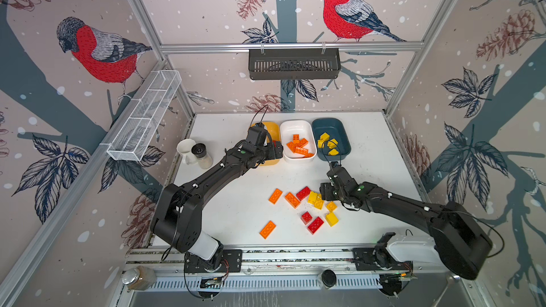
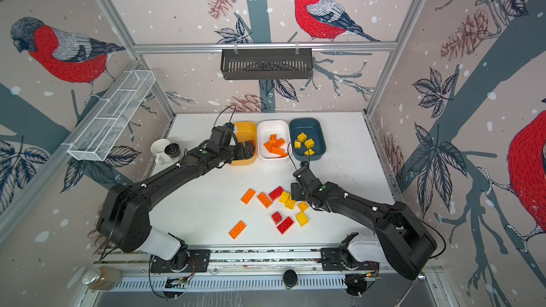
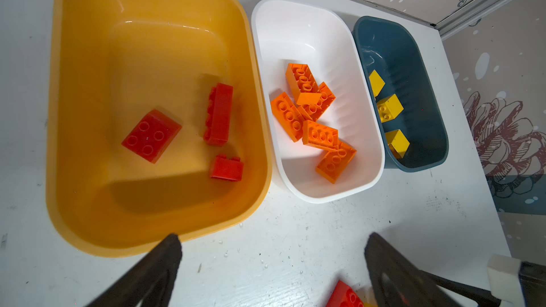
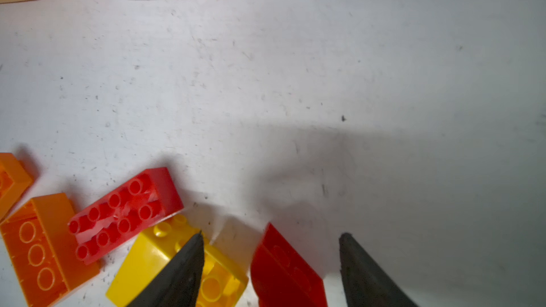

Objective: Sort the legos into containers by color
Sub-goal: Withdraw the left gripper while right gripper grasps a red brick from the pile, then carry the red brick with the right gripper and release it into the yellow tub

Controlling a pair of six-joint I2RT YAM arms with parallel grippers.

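Note:
Three containers stand in a row at the back: a yellow-orange tub point(image 3: 88, 54) with three red legos point(image 3: 151, 135), a white tub point(image 3: 310, 25) with several orange legos point(image 3: 310, 113), and a teal tub point(image 3: 413, 54) with yellow legos point(image 3: 390, 107). My left gripper point(image 3: 274, 235) hangs open and empty at the yellow-orange tub's point(image 1: 273, 131) near rim. Loose red, orange and yellow legos point(image 1: 315, 199) lie mid-table. My right gripper point(image 4: 273, 234) is low over them, open, with a tilted red brick point(image 4: 283, 270) between its fingers, gaps either side. One finger point(image 4: 183, 267) overlaps a yellow brick point(image 4: 147, 255).
A white mug point(image 1: 186, 147) and a black-lidded jar point(image 1: 201, 152) stand left of the tubs. A white mesh basket point(image 1: 144, 119) hangs on the left wall and a black slotted basket point(image 1: 294, 63) on the back rail. An orange lego point(image 1: 267, 229) lies apart near the front.

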